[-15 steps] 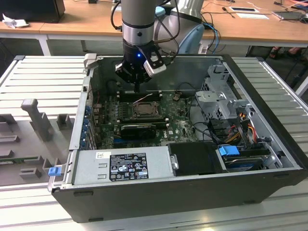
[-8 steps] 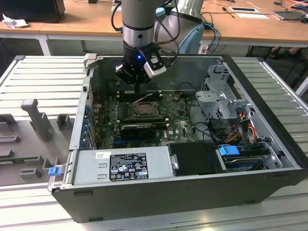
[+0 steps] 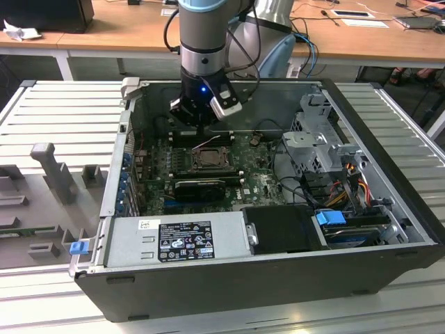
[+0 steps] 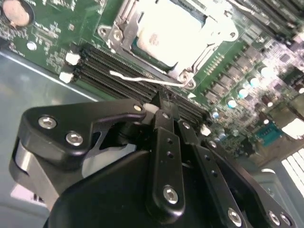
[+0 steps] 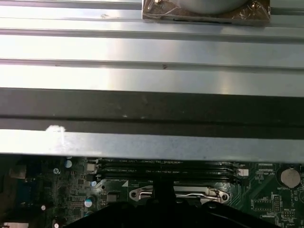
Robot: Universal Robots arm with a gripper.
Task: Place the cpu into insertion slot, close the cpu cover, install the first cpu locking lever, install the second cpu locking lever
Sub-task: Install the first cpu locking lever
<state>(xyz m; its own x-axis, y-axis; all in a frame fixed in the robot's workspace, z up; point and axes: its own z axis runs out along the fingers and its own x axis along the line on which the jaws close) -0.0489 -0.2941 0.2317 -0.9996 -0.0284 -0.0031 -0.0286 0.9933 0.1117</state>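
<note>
A: Where does the computer stand?

B: The open computer case (image 3: 264, 209) lies on a table of silvery ribbed metal panels (image 3: 62, 111). Behind it is a wooden desk (image 3: 118, 31) with cables and papers. On the exterior view's left, grey plastic fixtures (image 3: 49, 170) stand on the panels, and a small blue clip (image 3: 78, 246) is at the corner of the case.

A: Is there any writing?

B: The power supply (image 3: 174, 239) carries a black label (image 3: 185, 241) and a small white one, but the print is too small for me to read.

A: And the gripper?

B: The gripper (image 3: 206, 129) hangs inside the case, just above the rear edge of the insertion slot (image 3: 207, 158). In the second wrist view its black fingers (image 4: 166, 123) are pressed together, so it is narrow and holds nothing I can see.

A: Where is the cpu?

B: The cpu (image 4: 166, 33) sits in the slot, pale and bright in the second wrist view. The cpu cover (image 4: 128, 28) lies down around it as a silvery frame. A thin locking lever (image 4: 142, 79) runs along the side of the slot nearest to the fingers, beside the black memory slots (image 4: 109, 71). In the first wrist view the same side appears as a silvery bar (image 5: 178, 193) on the green board (image 5: 266, 199).
</note>
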